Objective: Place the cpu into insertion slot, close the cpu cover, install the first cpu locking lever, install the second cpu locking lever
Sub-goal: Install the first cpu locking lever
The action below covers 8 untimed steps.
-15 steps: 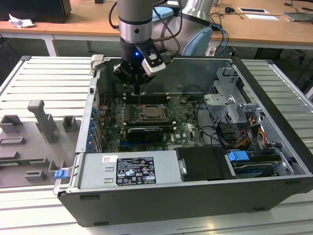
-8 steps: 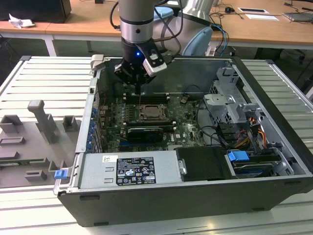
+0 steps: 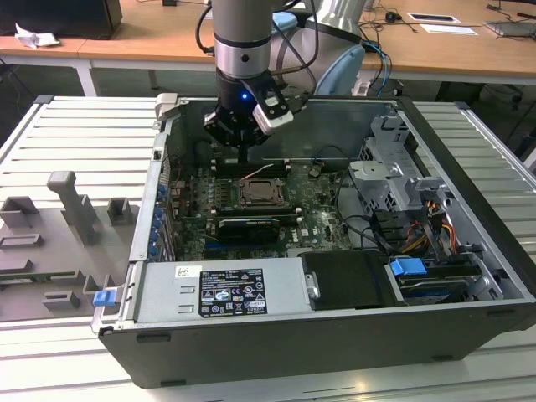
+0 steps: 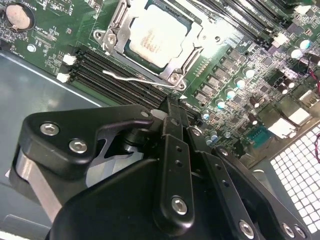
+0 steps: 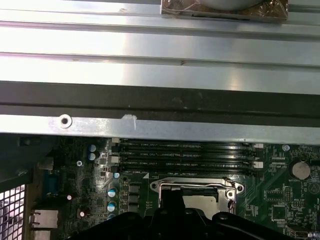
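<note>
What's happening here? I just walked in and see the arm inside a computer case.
The arm's gripper hangs over the green board inside the open case, just beside the socket. In the second wrist view the cpu already sits in the slot with the cover down around it. A thin wire lever lies along one side of the cover. The gripper holds nothing.

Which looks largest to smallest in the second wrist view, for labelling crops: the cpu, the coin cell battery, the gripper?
1. gripper: largest by far, though it sits nearest the camera, which inflates it.
2. cpu: seated under the cpu cover.
3. coin cell battery: smallest, and partly cut off by the picture's edge.
</note>
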Tool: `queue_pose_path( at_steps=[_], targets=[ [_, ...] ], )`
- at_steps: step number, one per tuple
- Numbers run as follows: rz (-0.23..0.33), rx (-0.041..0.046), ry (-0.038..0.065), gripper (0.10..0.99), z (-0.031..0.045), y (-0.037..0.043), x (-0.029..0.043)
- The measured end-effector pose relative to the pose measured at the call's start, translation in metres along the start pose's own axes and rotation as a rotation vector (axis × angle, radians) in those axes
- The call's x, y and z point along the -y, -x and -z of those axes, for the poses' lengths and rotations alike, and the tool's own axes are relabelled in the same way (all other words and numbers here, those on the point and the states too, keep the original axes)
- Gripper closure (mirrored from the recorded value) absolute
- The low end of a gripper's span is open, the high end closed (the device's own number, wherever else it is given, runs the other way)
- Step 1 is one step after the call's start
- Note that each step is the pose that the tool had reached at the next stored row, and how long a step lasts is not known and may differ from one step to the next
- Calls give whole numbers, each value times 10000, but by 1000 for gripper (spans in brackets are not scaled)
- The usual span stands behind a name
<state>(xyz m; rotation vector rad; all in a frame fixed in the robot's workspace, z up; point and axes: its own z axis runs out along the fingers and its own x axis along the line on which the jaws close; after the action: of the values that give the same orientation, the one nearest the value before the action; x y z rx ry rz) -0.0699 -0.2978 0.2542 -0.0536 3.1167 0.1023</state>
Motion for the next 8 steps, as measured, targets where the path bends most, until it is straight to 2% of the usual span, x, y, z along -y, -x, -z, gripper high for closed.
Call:
queue_pose_path(
  at_steps=[8],
  targets=[
    [98, -6, 16, 980, -15, 6, 1]
  ],
)
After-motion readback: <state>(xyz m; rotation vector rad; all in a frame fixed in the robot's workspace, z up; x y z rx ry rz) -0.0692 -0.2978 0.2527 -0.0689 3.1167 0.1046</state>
